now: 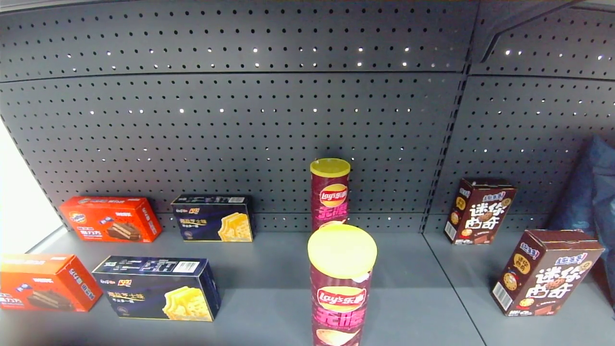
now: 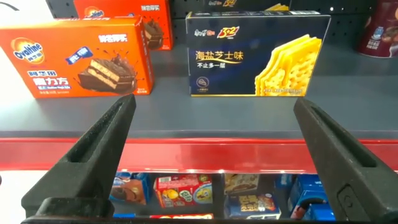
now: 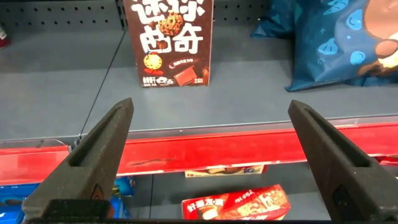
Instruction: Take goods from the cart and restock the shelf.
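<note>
On the grey shelf (image 1: pixel 269 269), two orange wafer boxes (image 1: pixel 111 218) stand at the left, with two dark blue cracker boxes (image 1: pixel 158 288) beside them. Two pink chip cans (image 1: pixel 340 283) with yellow lids stand in the middle, one behind the other. Two brown cookie boxes (image 1: pixel 543 271) are on the right. My left gripper (image 2: pixel 214 102) is open and holds nothing, in front of the shelf edge, facing an orange wafer box (image 2: pixel 78 56) and a cracker box (image 2: pixel 258 55). My right gripper (image 3: pixel 209 104) is also open and holds nothing, facing a brown cookie box (image 3: pixel 168 40).
A blue snack bag (image 1: pixel 593 192) leans at the far right of the shelf and lies beside the cookie box as the blue snack bag (image 3: pixel 345 43). A red strip (image 2: pixel 211 155) runs along the shelf's front edge. Packaged goods (image 2: pixel 180 190) sit on a lower level beneath it.
</note>
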You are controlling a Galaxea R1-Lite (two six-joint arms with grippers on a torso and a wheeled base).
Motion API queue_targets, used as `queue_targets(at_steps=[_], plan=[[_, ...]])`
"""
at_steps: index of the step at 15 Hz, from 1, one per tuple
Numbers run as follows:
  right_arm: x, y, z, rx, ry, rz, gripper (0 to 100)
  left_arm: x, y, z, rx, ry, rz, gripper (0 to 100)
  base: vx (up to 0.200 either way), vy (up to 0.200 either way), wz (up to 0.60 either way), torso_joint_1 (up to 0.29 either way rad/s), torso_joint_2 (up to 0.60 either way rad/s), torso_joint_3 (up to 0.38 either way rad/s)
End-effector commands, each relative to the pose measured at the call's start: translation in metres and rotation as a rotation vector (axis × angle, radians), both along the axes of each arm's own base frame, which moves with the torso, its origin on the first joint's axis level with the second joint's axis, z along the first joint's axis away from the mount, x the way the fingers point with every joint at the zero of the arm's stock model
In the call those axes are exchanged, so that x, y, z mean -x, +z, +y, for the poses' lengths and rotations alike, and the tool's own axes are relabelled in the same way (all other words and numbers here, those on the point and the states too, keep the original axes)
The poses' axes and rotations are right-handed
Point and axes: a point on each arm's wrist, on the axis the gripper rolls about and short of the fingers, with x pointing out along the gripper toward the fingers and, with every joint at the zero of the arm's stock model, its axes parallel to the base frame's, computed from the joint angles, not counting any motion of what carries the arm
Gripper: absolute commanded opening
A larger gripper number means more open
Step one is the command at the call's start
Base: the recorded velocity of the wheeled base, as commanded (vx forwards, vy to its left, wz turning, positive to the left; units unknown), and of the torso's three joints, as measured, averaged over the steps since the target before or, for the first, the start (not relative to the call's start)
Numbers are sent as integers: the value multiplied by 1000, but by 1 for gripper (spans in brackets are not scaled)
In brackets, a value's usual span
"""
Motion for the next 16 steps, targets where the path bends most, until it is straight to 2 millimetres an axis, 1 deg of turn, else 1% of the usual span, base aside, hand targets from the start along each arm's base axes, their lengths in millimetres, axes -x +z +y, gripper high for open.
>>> queue_targets(at_steps=[1, 2, 5, 16], plan=[[0, 0, 0, 1, 0, 1, 100, 0, 0, 0, -1, 0, 1, 100, 0, 0, 0, 0, 0, 0], [0, 0, 0, 1, 0, 1, 100, 0, 0, 0, -1, -1, 1, 100, 0, 0, 0, 0, 0, 0], [0, 0, 0, 1, 0, 1, 100, 0, 0, 0, -3, -1, 1, 100, -200, 0, 0, 6, 7, 2], [0, 0, 0, 2, 2, 1, 100, 0, 0, 0, -3, -1, 1, 100, 0, 0, 0, 0, 0, 0]])
